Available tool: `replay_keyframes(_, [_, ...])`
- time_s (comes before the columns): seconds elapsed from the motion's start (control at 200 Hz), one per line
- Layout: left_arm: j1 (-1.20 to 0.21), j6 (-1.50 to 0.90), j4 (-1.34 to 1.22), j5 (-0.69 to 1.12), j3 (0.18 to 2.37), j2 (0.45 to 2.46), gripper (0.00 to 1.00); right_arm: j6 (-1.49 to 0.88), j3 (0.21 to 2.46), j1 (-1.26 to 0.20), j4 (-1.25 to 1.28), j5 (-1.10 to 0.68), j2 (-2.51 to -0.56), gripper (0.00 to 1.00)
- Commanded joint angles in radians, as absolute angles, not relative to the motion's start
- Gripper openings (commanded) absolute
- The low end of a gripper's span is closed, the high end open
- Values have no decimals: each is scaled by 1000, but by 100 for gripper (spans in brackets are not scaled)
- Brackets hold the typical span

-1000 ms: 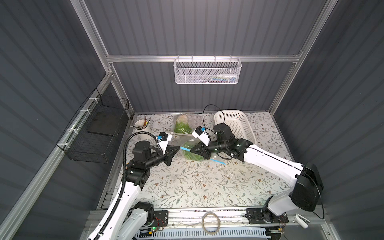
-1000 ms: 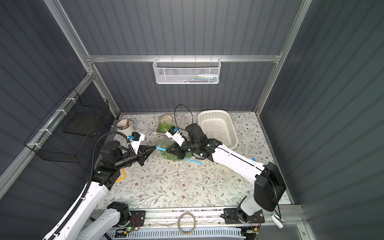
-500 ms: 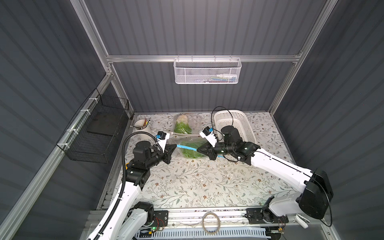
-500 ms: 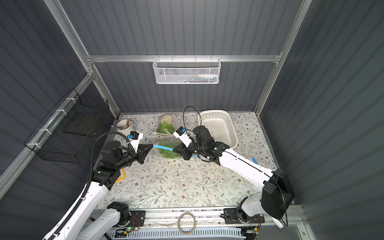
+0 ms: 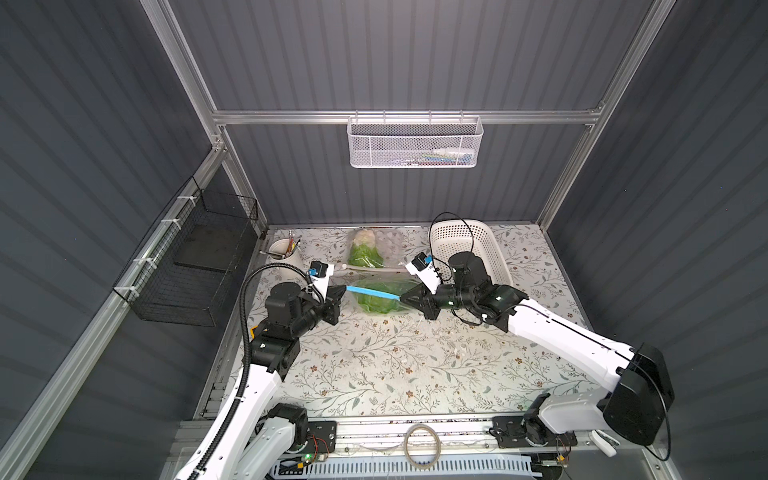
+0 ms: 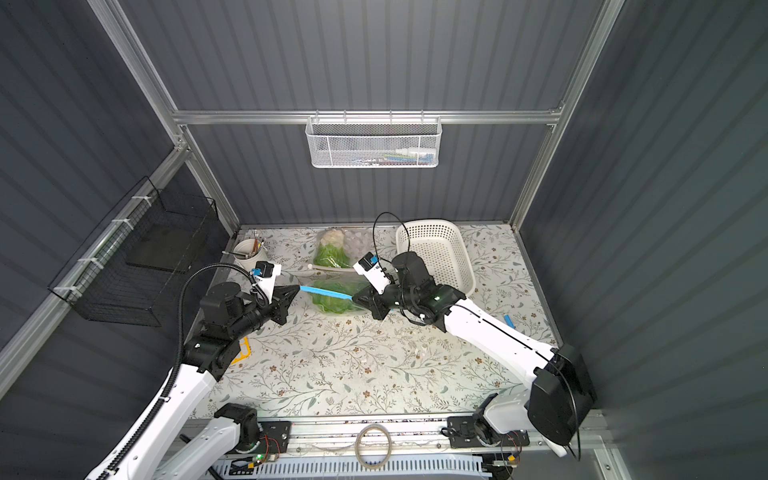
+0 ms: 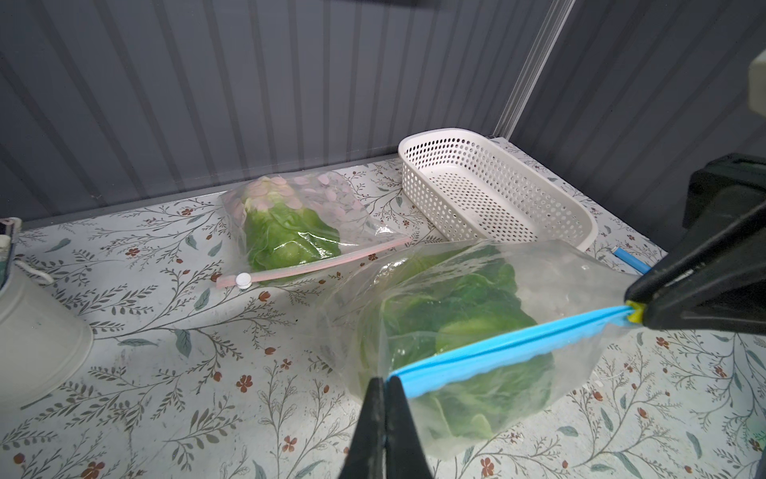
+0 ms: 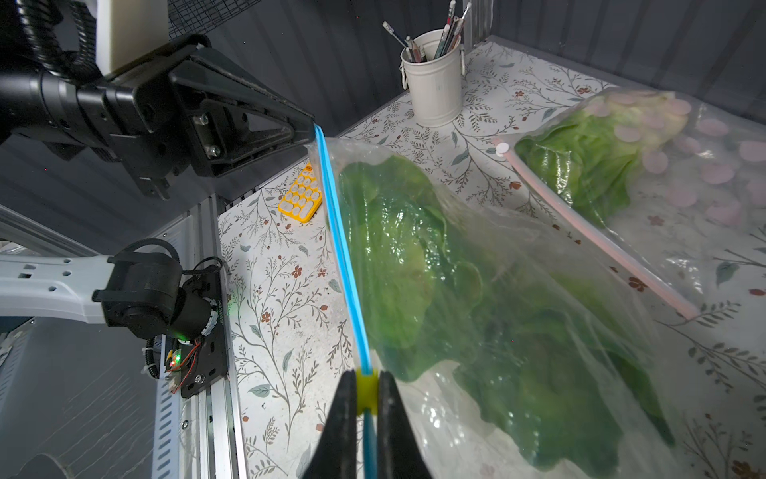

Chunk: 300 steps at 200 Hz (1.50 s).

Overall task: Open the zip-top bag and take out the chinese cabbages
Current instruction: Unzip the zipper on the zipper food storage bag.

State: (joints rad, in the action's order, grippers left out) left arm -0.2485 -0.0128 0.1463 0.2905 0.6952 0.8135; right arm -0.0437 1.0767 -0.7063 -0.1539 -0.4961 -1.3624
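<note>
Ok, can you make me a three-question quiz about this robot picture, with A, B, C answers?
1. Where is the clear plastic bag with the pink zip strip?
A) lying on the flowery table
B) hanging on the wall
C) up in a claw

2. What colour is the little plastic slider that the right claw pinches?
A) red
B) yellow
C) black

3. What is the left claw doing?
A) standing wide open
B) holding a spoon
C) shut on the blue zip strip

Answers:
1 A, it lies flat with no claw touching it.
2 B, the slider in its grip is yellow.
3 C, it is closed tight on the strip's end.
</note>
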Motion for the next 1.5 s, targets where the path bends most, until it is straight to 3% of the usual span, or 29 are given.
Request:
replay_keyframes(0.0, [-232,-17,161,150,699,806,0,-29,1055,-678,-229,-449,-1329,0])
replay_keyframes(0.891, [-230,-45,200,-94,711,795,0,-15,1009,-625,-294,-368,-1238,0])
replay_keyframes(1.366, [-230,-42,166,-1,697,741,0,-33,1015,-624,-329,-368,-1221,0])
replay_keyframes(1.496, [-230,-17,199,-146,696,714,0,-28,1015,-623,-444,-352,-1211,0])
